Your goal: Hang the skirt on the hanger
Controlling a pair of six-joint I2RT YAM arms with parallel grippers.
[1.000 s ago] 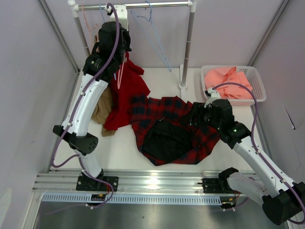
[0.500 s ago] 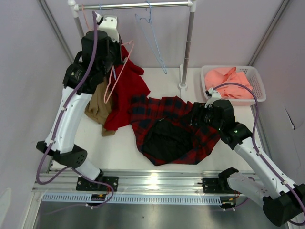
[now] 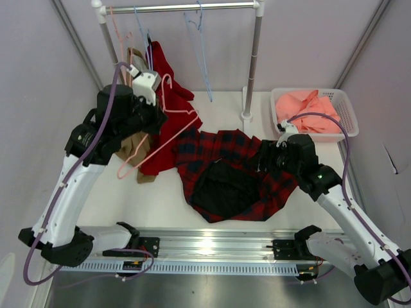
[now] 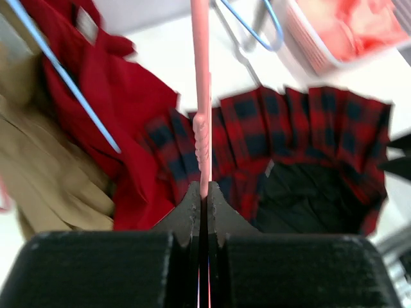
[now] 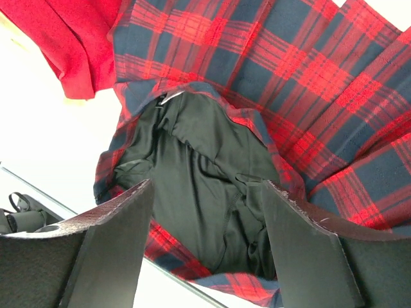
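Observation:
The skirt [image 3: 247, 163], red and navy plaid with a black lining, lies spread on the table between the arms. My left gripper [image 3: 156, 114] is shut on the pink hanger [image 3: 168, 135] near its neck and holds it tilted in the air over the red garment, left of the skirt. In the left wrist view the jaws [image 4: 204, 192] are closed on the pink wire [image 4: 201, 96], with the skirt [image 4: 302, 128] beyond. My right gripper [image 3: 266, 157] hovers open over the skirt's right part. In its wrist view the gripper [image 5: 209, 192] frames the black lining [image 5: 192, 160].
A plain red garment [image 3: 172, 122] and a tan cloth [image 3: 133, 151] lie left of the skirt. A clothes rail [image 3: 192, 8] at the back holds light-blue hangers [image 3: 202, 38] and another pink one [image 3: 114, 25]. A white basket [image 3: 334, 92] with salmon cloth stands at the back right.
My left arm has swung down and left away from the rail, carrying the pink hanger off it and lower over the red garment. The right arm and skirt have not moved.

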